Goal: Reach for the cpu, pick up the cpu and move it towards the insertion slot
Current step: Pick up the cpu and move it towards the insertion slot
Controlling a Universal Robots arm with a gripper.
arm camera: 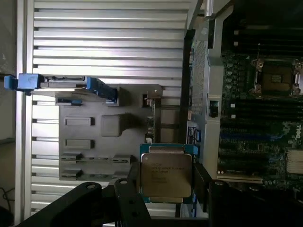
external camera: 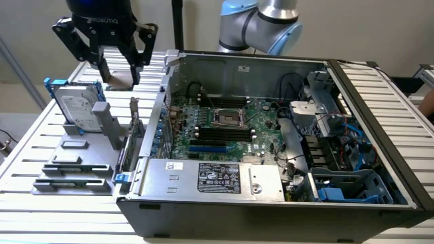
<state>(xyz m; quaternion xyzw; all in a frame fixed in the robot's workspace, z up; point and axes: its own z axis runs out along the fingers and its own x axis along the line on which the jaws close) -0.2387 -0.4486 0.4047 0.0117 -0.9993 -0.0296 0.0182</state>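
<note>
The tool [external camera: 120, 63] hangs above the slatted worktop [external camera: 40, 137], outside the open computer case [external camera: 271, 203], and it has the cpu [arm camera: 165, 176] clamped between its two fingers [arm camera: 133, 182], one on each opposite edge of the chip. In the wrist view the chip's pale metal top faces the camera, square and level in the grip.

The relation that matters is where the insertion slot [external camera: 226, 119] lies from the held chip. In the exterior view the slot sits on the green board inside the case, toward that view's right of the tool and lower down, with the case's upright side wall [external camera: 162, 107] standing between them. The chip is well apart from the slot, so by my reading the carry has a good way to go.

Counting what shows: one cpu, one shiny framed slot, one arm with one tool. On the grey fixture plate [external camera: 74, 162] beneath the tool stands one hard drive [external camera: 76, 107] in its blue bracket, on edge. Inside the case, a group of long black memory slots [external camera: 220, 135] flanks the socket; their exact number I cannot tell.
</note>
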